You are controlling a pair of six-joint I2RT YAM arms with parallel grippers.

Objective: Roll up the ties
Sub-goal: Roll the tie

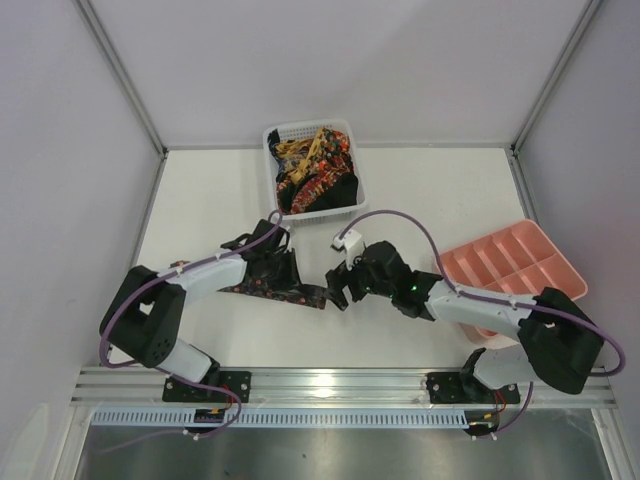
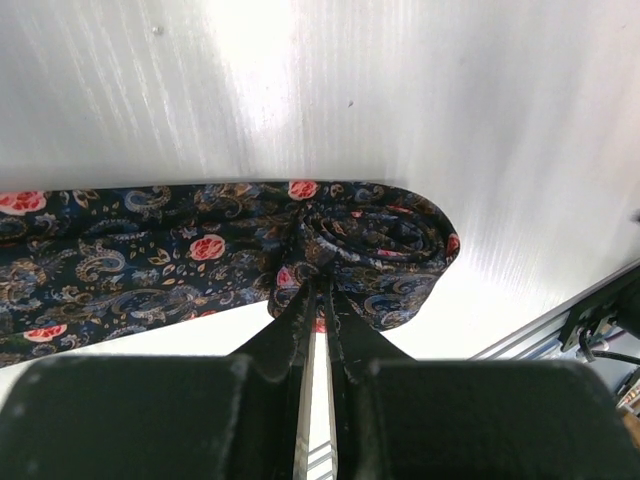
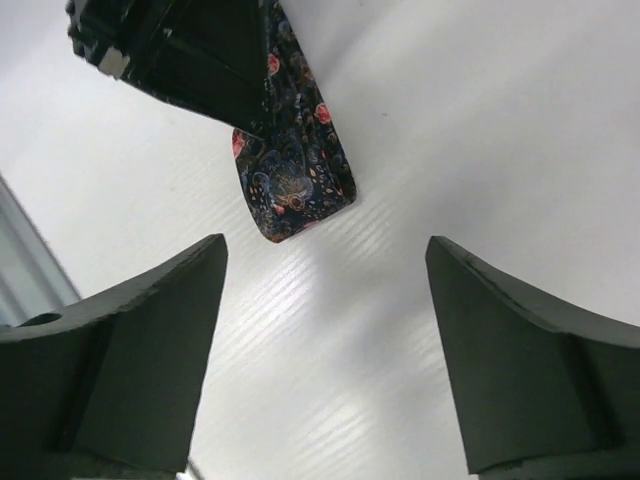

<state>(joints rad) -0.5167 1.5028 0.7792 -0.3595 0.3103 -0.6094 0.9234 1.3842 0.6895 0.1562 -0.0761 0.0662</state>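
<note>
Pinching navy paisley tie (image 2: 200, 255) w/ red blooms, end part-rolled: L jaws; R jaws spread.

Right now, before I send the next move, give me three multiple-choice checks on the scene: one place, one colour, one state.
1. Where are the spare ties heaped?
A) in the white basket
B) on the floor
C) over the left arm

2. What colour is the compartment tray?
A) blue
B) pink
C) green

3. How does the right gripper stand?
A) shut on the basket's rim
B) out of view
C) open, holding nothing

1 A: patterned fabric fills the basket at the far edge.
2 B: the tray beside the right arm is pink.
3 C: its fingers stand wide apart over the table, clear of the tie that the left gripper pinches.
</note>
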